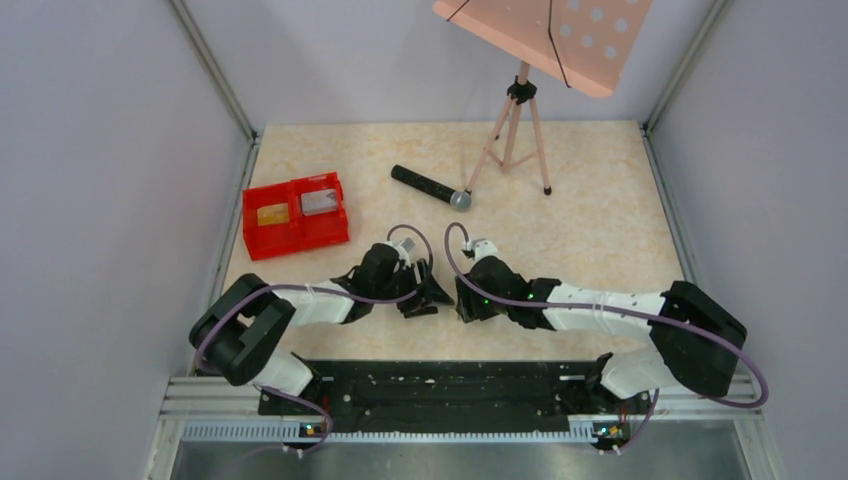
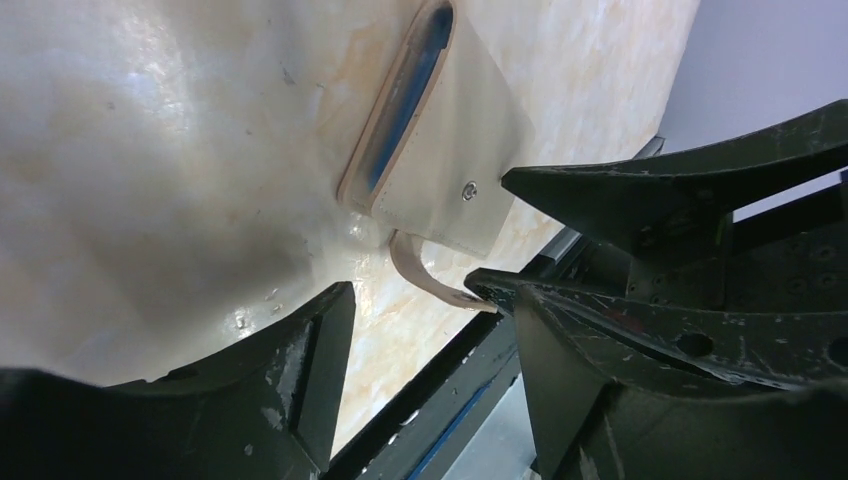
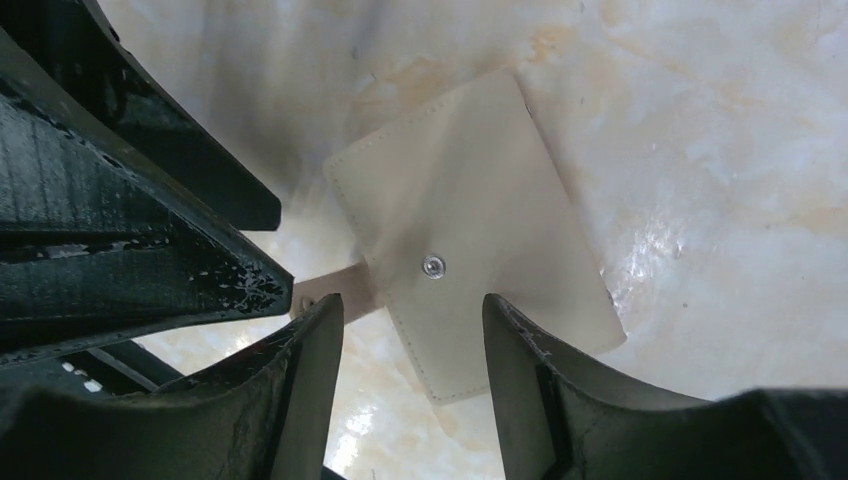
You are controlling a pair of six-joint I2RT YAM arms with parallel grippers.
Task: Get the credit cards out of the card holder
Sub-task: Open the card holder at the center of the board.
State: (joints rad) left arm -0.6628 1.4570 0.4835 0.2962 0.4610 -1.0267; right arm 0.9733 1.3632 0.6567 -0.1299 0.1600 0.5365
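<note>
1. Tray (image 1: 300, 240): red, with two compartments, at the left of your worktop (image 1: 600, 230). All places below are given from it.
2. Gold card (image 1: 272, 214): lies flat in the tray's left compartment.
3. Grey card (image 1: 319, 202): lies flat in the tray's right compartment.
4. Holder (image 3: 480, 200): lies flat on the worktop, right of the tray and nearer the arm bases. From above it is hidden under the two pincers, so you see it only in the wrist views. Its pale outer face is up, and blue lining shows along one edge in the left wrist view.
5. Stud (image 3: 433, 265): a small metal snap on the holder's upper face.
6. Strap (image 2: 415, 270): a tan tab that curls loose from the holder's edge. Its end sits at the tip of one left finger, and you cannot tell whether they touch.
7. Left pincer (image 2: 410, 300): right of the tray, low over the holder, with its fingers apart and nothing clamped between them.
8. Right pincer (image 3: 412, 305): just beyond the left one from the tray, tip to tip with it. Its fingers are apart over the holder's near corner, and no grip shows.
9. Mic (image 1: 430, 187): black with a grey head, lying on the worktop right of the tray, about level with its far side.
10. Stand (image 1: 515, 110): a pink tripod with a perforated desk, farther right of the tray than the mic and farther back.
</note>
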